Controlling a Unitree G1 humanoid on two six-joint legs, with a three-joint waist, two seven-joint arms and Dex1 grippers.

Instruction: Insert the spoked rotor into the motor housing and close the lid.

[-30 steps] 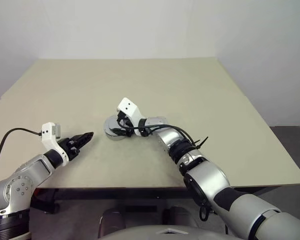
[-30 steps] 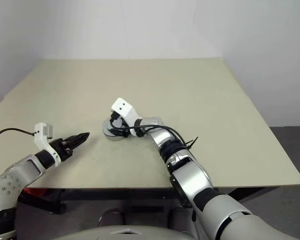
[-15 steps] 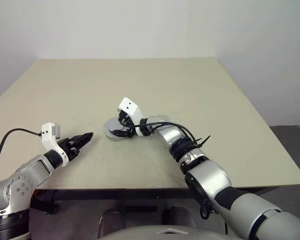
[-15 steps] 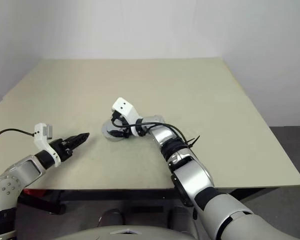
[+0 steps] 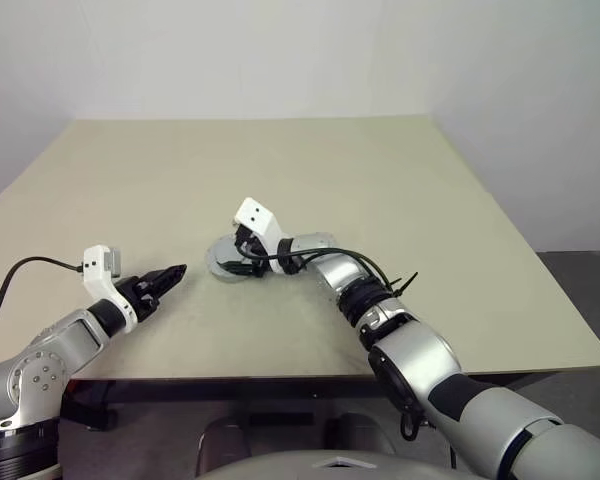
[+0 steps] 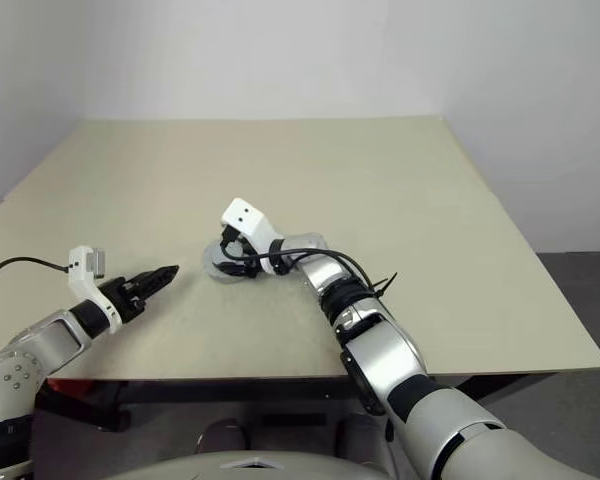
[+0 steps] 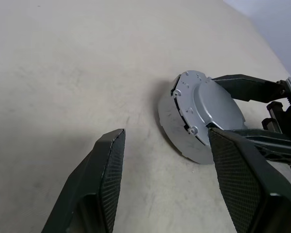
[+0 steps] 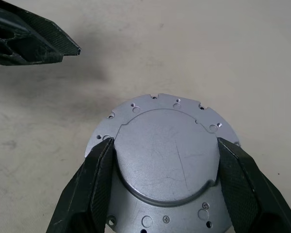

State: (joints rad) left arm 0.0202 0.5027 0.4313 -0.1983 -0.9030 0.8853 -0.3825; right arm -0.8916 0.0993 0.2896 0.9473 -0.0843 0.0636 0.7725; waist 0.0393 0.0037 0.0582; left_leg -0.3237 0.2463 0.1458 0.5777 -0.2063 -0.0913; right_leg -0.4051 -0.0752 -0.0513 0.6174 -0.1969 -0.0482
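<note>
Nearest the robot, the front edge of the table [image 5: 460, 190] runs across the head views, with dark floor [image 5: 580, 290] showing past its right corner. The tabletop is a plain, matte beige sheet, faintly scuffed and smudged in the wrist views.

The left gripper [image 5: 168, 277] hovers just over the near left part of the table, its two black fingers [image 7: 106, 165] spread apart and holding nothing. It points toward the middle of the table and stays apart from the parts there.

A little farther in, near the centre of the table, lies the lid [image 8: 167, 160], plain grey side up, a round raised cap on a wider flange dotted with small holes and screws. It lies flat, covering whatever is beneath; the housing's round side wall shows under it, but the rotor cannot be made out.

The right gripper [image 6: 238, 258] reaches in from the right, bent across toward the left, and straddles the lid. Its fingers [image 8: 99, 179] stand on either side of the raised cap, right against its edge. Whether they press on it or merely flank it cannot be told.

Beyond the lid the tabletop stretches bare to its far edge. Behind it rises a plain white wall [image 5: 280, 50], which turns a corner on the right.
</note>
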